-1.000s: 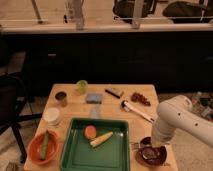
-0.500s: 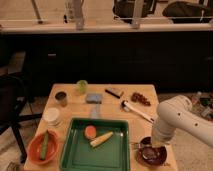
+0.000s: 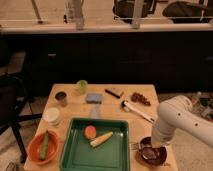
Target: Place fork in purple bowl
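White arm reaches down at surface's (image 3: 70,107) right front corner; end effector (image 3: 152,148) sits just over purple bowl (image 3: 152,155), finger state cannot tell. Fork (image 3: 136,146) lies at bowl's left rim, tines pointing left, apparently under end effector. Green tray (image 3: 97,147) just left of bowl, orange bowl (image 3: 44,147) beyond.

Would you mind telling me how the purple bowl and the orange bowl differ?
The purple bowl sits at the table's front right, under the gripper; the orange bowl sits at the front left, away from the arm. The orange bowl holds a green vegetable; the purple bowl's contents are unclear. Both are round and similar in size.
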{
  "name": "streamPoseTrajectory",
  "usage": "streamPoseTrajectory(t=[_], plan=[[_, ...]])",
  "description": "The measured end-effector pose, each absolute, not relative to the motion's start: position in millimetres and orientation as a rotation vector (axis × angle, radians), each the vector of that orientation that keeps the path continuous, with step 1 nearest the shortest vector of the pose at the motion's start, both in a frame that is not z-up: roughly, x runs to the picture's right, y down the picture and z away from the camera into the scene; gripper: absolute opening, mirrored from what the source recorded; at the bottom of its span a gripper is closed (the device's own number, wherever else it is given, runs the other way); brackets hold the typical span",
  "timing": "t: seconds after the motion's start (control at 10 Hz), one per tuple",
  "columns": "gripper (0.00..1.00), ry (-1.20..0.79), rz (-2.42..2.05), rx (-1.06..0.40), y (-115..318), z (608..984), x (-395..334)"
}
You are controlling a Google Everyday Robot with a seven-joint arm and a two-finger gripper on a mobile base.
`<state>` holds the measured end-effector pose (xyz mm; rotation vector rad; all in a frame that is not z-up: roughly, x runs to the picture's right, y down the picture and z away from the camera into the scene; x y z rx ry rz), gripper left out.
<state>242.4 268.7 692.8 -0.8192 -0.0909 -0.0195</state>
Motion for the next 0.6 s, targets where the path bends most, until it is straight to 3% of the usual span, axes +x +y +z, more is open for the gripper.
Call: streamPoseTrajectory(t=[0.6], plan=[[0.80,-0.091,-0.020,-0.819,268.6,693.0,242.4]])
